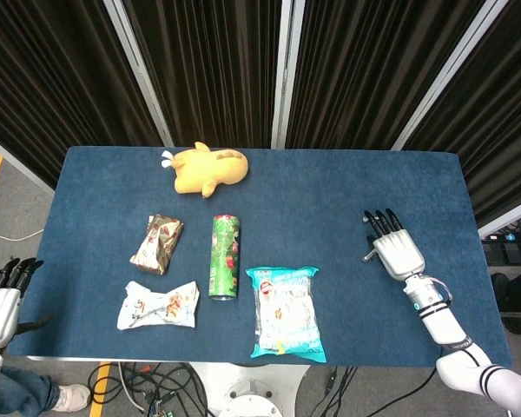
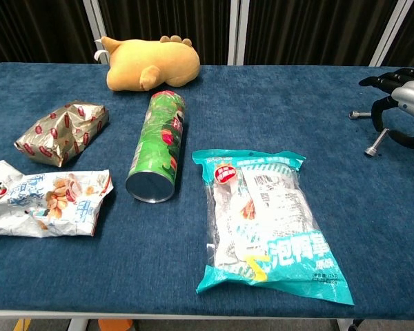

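Teal plastic film, glossy and wrinkled: that's the snack bag [image 1: 286, 313], the nearest large thing to my right hand [image 1: 398, 252]. It lies flat on the table [image 1: 330, 200], off to the hand's thumb side and a little back toward the wrist, well apart from it. The right hand hovers palm down over bare blue cloth, thumb and forefinger pinching a metal bolt.

I judge the bag light and puffy, with loose contents that would shift. The film looks slick and the contents may crush, so squeezing the middle seems risky. The crimped seam at either short end looks like the firmest place to pinch. A broad hold across the width would also do.

Beyond the bag from the right hand lies a green tube can [image 1: 225, 256] on its side. It looks stiff and smooth with a metal end, and I'd expect it to roll if nudged.

My left hand [image 1: 0, 308] hangs off the table's near corner, fingers stretched out, nothing in it. Closest to it is a crumpled white packet [image 1: 159, 306], thin and crackly. Past that sits a gold and red foil pouch [image 1: 157, 243]. At the far edge rests a yellow plush toy [image 1: 208, 168], soft and squashy.
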`<state>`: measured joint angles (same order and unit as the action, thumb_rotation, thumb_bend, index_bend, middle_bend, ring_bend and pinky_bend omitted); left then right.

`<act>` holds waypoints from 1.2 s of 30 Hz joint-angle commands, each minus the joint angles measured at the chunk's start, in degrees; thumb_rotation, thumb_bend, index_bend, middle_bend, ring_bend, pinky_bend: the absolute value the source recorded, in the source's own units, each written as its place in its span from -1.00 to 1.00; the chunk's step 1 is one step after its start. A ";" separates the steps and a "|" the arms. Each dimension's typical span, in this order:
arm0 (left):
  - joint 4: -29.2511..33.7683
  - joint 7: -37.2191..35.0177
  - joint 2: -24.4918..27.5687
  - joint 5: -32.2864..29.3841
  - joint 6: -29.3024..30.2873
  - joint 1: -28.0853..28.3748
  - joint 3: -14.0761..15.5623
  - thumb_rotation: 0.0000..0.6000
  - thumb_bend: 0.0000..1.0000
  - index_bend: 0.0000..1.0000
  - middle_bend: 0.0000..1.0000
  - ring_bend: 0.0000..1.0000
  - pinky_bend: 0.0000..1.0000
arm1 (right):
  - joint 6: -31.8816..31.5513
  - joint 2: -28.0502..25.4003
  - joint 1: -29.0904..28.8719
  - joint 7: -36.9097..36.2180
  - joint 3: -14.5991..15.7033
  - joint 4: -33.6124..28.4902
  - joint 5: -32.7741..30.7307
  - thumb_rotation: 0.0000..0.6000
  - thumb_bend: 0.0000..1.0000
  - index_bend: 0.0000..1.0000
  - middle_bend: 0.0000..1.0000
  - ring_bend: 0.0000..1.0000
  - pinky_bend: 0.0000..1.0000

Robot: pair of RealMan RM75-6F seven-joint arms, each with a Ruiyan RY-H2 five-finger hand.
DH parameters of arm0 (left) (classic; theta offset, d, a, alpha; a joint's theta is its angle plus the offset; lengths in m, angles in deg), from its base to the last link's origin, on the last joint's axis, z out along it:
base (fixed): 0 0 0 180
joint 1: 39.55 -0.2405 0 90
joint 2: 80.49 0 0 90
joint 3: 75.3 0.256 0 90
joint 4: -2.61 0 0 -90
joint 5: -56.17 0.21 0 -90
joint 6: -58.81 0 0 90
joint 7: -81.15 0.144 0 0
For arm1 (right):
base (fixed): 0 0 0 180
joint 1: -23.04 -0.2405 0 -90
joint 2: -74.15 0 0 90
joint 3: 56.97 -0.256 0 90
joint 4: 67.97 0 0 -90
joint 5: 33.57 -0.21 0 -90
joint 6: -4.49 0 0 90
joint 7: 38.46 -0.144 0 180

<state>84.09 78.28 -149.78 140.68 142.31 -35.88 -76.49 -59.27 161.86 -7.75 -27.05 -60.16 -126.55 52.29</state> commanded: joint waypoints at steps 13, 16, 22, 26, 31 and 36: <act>-0.34 -0.66 0.03 0.06 0.24 -0.18 -0.02 1.00 -0.98 -0.71 -0.75 -0.90 -0.67 | -1.12 -0.26 -0.07 3.45 0.50 -1.90 1.16 1.00 -0.22 0.17 -0.92 -1.00 -1.00; -0.36 -0.72 0.03 0.09 0.30 -0.19 -0.05 1.00 -0.98 -0.71 -0.75 -0.90 -0.67 | -1.14 -0.28 -0.08 3.71 0.53 -2.02 1.20 1.00 -0.22 0.17 -0.92 -1.00 -1.00; -0.44 -0.91 0.01 0.08 0.36 -0.20 -0.12 1.00 -0.98 -0.71 -0.75 -0.90 -0.67 | -0.89 -0.71 -0.01 3.76 0.62 -2.60 1.08 1.00 -0.24 0.11 -0.92 -1.00 -1.00; -0.44 -0.98 0.02 0.21 0.52 -0.20 -0.18 1.00 -0.98 -0.71 -0.75 -0.90 -0.67 | -0.97 -1.06 0.03 3.90 0.77 -3.22 1.27 1.00 -0.28 0.04 -0.92 -1.00 -1.00; -0.38 -1.23 0.13 0.08 0.65 -0.33 -0.22 1.00 -0.98 -0.71 -0.75 -0.90 -0.67 | -0.98 -1.28 0.19 4.19 0.98 -3.76 1.34 1.00 -0.29 0.01 -0.92 -1.00 -1.00; -0.44 -1.29 0.17 0.20 0.76 -0.41 -0.15 1.00 -0.98 -0.71 -0.75 -0.90 -0.67 | -0.89 -1.55 0.29 4.21 0.95 -4.08 1.18 1.00 -0.31 -0.09 -0.92 -1.00 -1.00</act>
<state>83.66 77.01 -149.61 140.87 143.06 -36.27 -76.65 -60.16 160.31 -7.46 -22.85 -59.21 -130.63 53.47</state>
